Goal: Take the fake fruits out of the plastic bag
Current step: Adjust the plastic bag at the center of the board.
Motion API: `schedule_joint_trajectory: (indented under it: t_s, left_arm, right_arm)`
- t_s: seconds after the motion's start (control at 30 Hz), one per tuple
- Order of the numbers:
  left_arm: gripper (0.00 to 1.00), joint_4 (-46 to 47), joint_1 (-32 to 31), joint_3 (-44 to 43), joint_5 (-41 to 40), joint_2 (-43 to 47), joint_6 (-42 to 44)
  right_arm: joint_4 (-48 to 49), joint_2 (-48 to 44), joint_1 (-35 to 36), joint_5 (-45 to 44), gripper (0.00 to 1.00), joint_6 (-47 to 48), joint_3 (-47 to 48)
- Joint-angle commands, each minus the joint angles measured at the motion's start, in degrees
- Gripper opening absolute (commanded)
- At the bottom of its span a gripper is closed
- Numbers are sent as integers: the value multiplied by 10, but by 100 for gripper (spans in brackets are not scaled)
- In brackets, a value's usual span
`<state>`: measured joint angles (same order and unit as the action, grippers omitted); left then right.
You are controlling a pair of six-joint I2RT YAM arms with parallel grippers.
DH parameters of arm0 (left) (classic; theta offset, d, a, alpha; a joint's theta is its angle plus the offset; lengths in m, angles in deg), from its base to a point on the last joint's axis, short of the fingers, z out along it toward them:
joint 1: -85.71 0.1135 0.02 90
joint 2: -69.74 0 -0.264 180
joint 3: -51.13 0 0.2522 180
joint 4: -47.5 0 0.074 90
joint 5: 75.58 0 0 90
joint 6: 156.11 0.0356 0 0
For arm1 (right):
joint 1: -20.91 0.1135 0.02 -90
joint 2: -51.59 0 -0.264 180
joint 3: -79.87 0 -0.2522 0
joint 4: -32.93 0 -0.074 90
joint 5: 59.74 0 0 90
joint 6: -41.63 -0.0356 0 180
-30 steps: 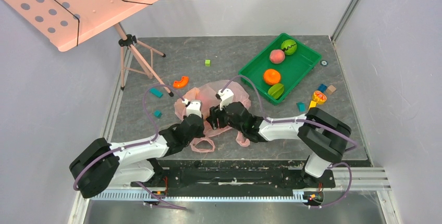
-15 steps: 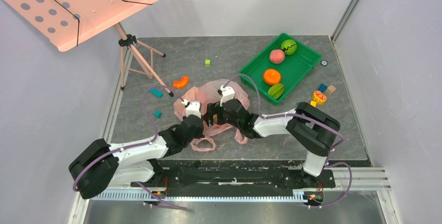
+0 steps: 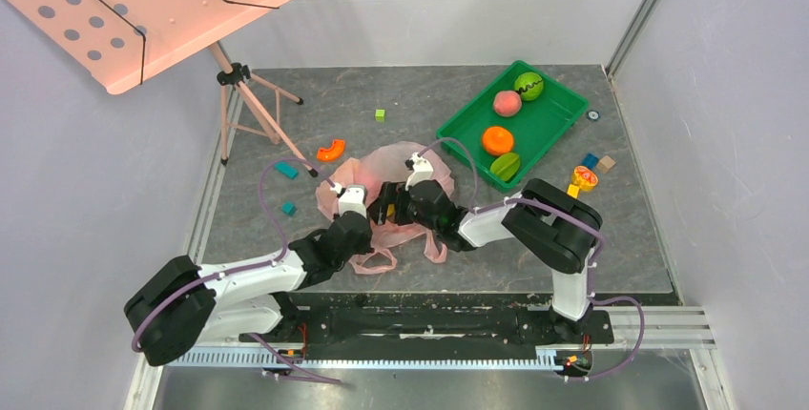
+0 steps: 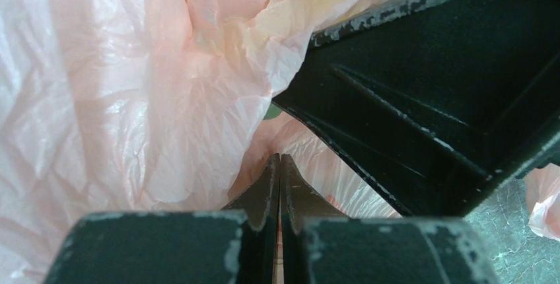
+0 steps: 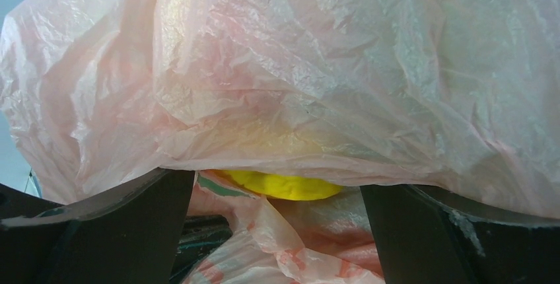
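Observation:
The translucent pink plastic bag (image 3: 380, 166) lies crumpled in the middle of the mat. My left gripper (image 3: 355, 194) is at its left side, and in the left wrist view its tips (image 4: 279, 160) are shut on a fold of the bag (image 4: 132, 99). My right gripper (image 3: 386, 204) is at the bag's mouth, close beside the left one. Its jaws (image 5: 277, 231) stand wide open under the bag's upper film (image 5: 330, 66). A yellow fake fruit (image 5: 284, 185) lies just beyond them, half covered by the film. Other fruits in the bag are hidden.
A green tray (image 3: 551, 130) at the back right holds a green ball, a peach, an orange and a green piece. A pink music stand (image 3: 143, 10) on a tripod stands at the back left. Small blocks and an orange curved piece (image 3: 331, 151) lie scattered on the mat.
My right gripper has opened wide and pushed left into the bag's mouth, its arm folding in. The left gripper has kept its hold and barely moved.

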<state>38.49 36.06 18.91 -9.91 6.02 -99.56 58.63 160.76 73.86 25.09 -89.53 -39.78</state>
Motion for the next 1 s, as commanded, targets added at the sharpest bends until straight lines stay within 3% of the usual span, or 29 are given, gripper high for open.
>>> schedule_joint_trajectory:
  t_s: [0.0, 0.2, 0.53, 0.97]
  left_arm:
    - [2, 11, -3, 4, -9, 10, -23]
    - [2, -2, -3, -4, -10, 27, -27]
    - [2, -108, -1, -58, -32, 129, -21]
    - [2, -117, 2, -46, -45, 133, -29]
  right_arm:
    - [25, 21, -5, -7, 96, 1, 15]
    - [72, 13, -5, -9, 81, 26, -16]
    - [129, -4, -8, -6, 58, 30, -50]
    - [121, -112, -10, -44, 51, 69, -138]
